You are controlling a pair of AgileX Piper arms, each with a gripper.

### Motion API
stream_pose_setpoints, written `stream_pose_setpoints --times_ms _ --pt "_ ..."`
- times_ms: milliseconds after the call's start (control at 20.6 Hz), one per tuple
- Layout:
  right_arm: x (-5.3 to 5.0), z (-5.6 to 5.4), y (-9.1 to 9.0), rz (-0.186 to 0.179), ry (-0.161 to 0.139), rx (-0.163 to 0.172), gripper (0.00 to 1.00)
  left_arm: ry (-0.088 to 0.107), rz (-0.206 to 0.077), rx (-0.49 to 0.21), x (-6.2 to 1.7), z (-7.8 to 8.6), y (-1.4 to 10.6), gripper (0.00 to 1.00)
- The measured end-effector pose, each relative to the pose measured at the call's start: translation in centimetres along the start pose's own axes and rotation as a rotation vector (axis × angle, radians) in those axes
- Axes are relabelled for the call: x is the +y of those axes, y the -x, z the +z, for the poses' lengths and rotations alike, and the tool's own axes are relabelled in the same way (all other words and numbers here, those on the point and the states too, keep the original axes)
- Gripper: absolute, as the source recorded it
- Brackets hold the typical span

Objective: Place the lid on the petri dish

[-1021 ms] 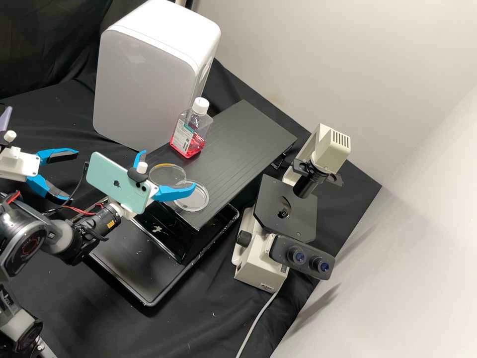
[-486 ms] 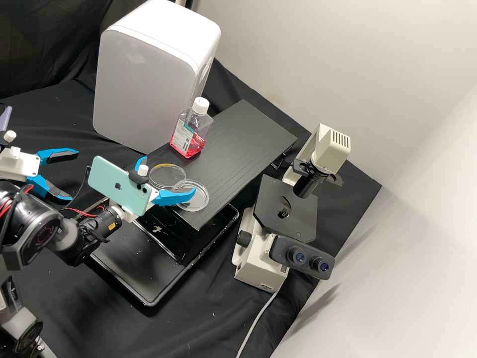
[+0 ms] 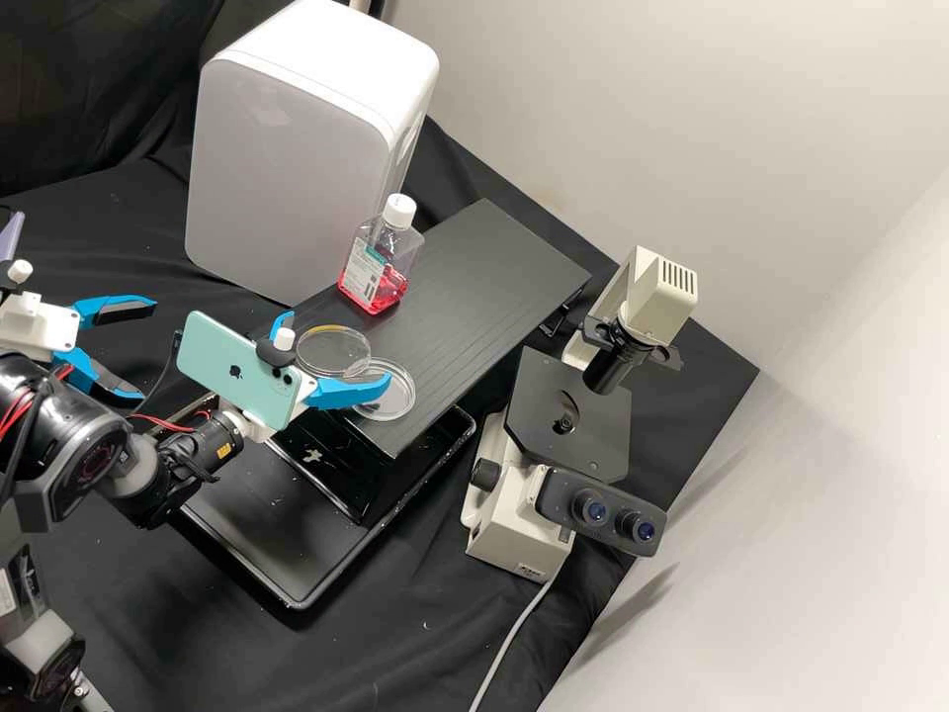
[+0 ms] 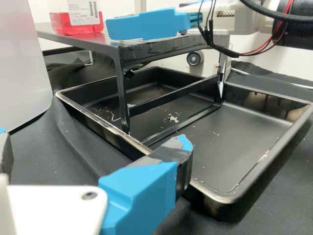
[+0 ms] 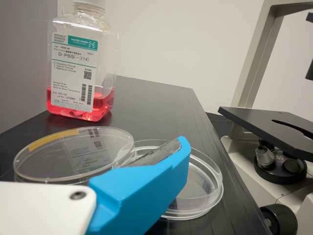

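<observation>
"Right gripper (image 3: pixel 336 344) had sunk a touch towards the shelf (image 3: pixel 474 277) over the last second, and its elbow had swung in. Did anything else shift?"

"Not that I could see. The lid (image 3: pixel 333 351) and dish (image 3: pixel 390 396) lay where they had been, and the left gripper (image 3: pixel 138 346) hadn't stirred."

"Where was the lid, then?"

"Flat on the shelf, at the end nearest the arms, with the dish just beside it at that same end. Their rims looked to be touching or overlapping; I couldn't tell which. The bottle (image 3: pixel 379 262) stood farther along the shelf, apart from both."

"And the fingers?"

"The right ones were spread, one on either side of the lid, and the near finger (image 5: pixel 146 186) reached across in front of the dish. In the right wrist view a sliver of gap showed between its pad and the lid's rim, so I judged the lid not yet clamped. The left ones were spread too, holding nothing, well off the shelf and facing the tray (image 4: pixel 234 142) beneath it."

"So which step was in hand?"

"The grasp, I'd say — the lid was bracketed but not taken. The next move would call for closing gently on the rim, since thin clear plastic might slip or flex. Then a small lift and a short carry sideways, to centre it over the dish before lowering it level."
</observation>
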Motion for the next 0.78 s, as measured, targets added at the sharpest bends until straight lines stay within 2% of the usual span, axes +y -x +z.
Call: stream_pose_setpoints --times_ms 778 --pt "0.17 0.22 -0.02 0.007 0.000 -0.009 0.00 0.000 -0.001 -0.003 -0.03 0.11 0.01 1.00"
